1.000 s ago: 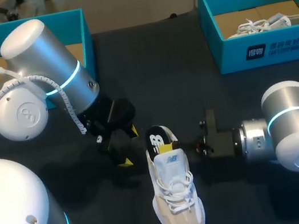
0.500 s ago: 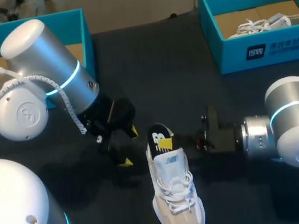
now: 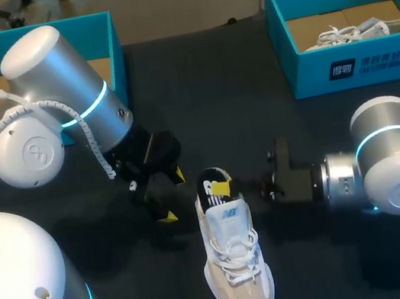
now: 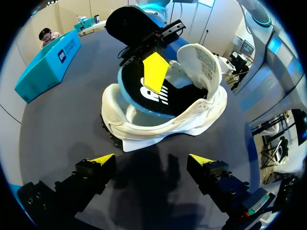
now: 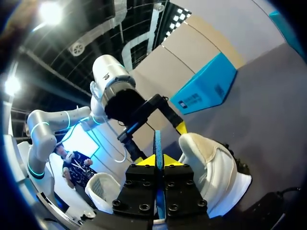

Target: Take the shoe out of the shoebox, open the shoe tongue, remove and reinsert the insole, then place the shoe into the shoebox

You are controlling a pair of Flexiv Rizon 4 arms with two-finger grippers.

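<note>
A white shoe [image 3: 236,263] lies on the dark table, toe toward the front edge. Its black, blue-edged insole [image 3: 211,185] stands up out of the heel opening. My right gripper [image 3: 224,188] comes in from the right and is shut on the insole; in the right wrist view the thin blue insole edge [image 5: 157,141] sits between the closed yellow tips [image 5: 157,160]. My left gripper [image 3: 173,196] is open just left of the heel. In the left wrist view the shoe [image 4: 201,108] and insole [image 4: 148,93] lie ahead of its spread fingers [image 4: 152,159].
A teal shoebox [image 3: 104,35] stands at the back left, partly behind my left arm. Another teal shoebox [image 3: 355,64] at the back right holds a second white shoe [image 3: 357,30]. Dark table surface lies between the boxes.
My right gripper has risen slightly and its yellow tips have stayed closed on the insole. The left arm and the shoe have stayed in place.
</note>
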